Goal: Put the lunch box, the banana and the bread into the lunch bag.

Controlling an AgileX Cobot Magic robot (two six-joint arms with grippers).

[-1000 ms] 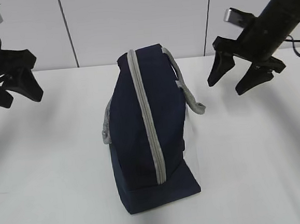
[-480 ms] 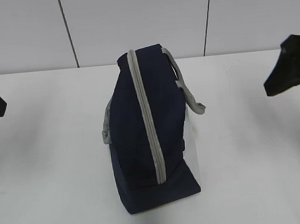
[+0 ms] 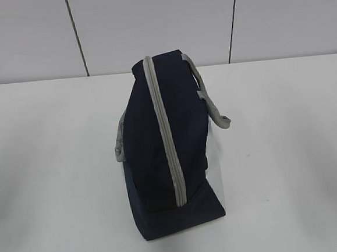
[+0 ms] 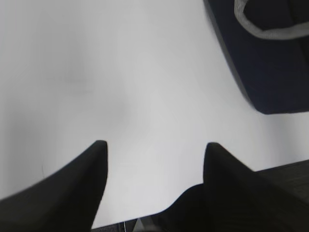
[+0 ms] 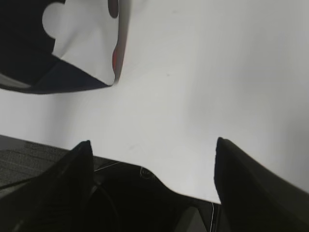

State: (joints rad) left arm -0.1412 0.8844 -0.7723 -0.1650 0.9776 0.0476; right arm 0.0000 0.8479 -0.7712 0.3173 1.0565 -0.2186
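Now that both arms have pulled out of the exterior view, where a second ago they hung over the left and right sides of the table, it looks like things are wrapping up. From the wrist cameras, the left gripper (image 4: 153,145) sits back over the table's near edge with its fingers spread wide and nothing between them. Same for the right gripper (image 5: 152,142), fingers apart, empty, hanging at the near edge.

Further in, the lunch bag (image 3: 167,143) stands in the middle of the table (image 3: 55,170), nearer the front edge than the back. Its grey zipper (image 3: 164,132) runs closed all the way along the top, and a strap handle (image 3: 210,102) flops off to the right.

No lunch box, banana or bread anywhere on the table. My guess is they're all zipped inside, though I can't see into the bag. With both arms backed off empty, I'd call this done.
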